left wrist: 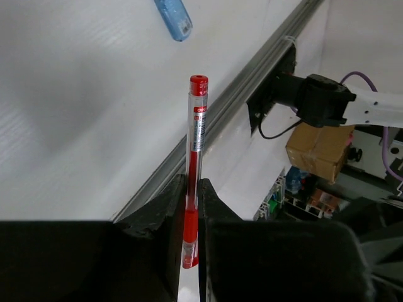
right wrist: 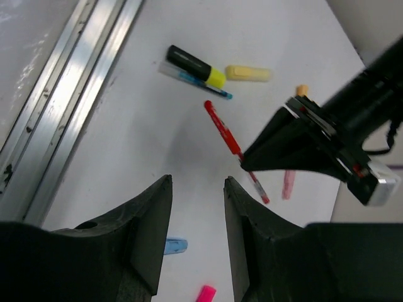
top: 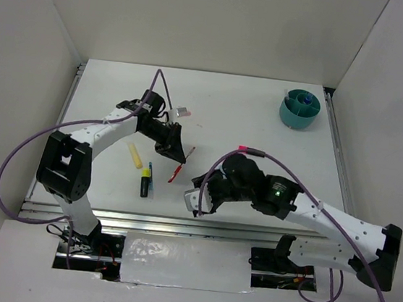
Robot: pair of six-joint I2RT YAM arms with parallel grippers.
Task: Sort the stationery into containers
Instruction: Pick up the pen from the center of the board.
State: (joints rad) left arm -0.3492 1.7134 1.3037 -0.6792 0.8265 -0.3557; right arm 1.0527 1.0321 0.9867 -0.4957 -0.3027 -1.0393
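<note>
The top view looks down from high above the near side, wide enough to take in the whole desk (top: 248, 127). The left wrist view sits close behind the left hand (left wrist: 192, 207) and looks along the red pen (left wrist: 196, 132) towards the desk's near rail (left wrist: 239, 100). The right wrist view looks down past the right hand (right wrist: 198, 207) from higher off the desk, facing the left arm's side. It shares the red pen, left hand and rail with the other two.

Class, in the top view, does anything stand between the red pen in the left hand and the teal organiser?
Nothing visible does. From the red pen, gripped in the left hand, bare table runs to the teal organiser; the right arm lies just nearer than that line.
</note>
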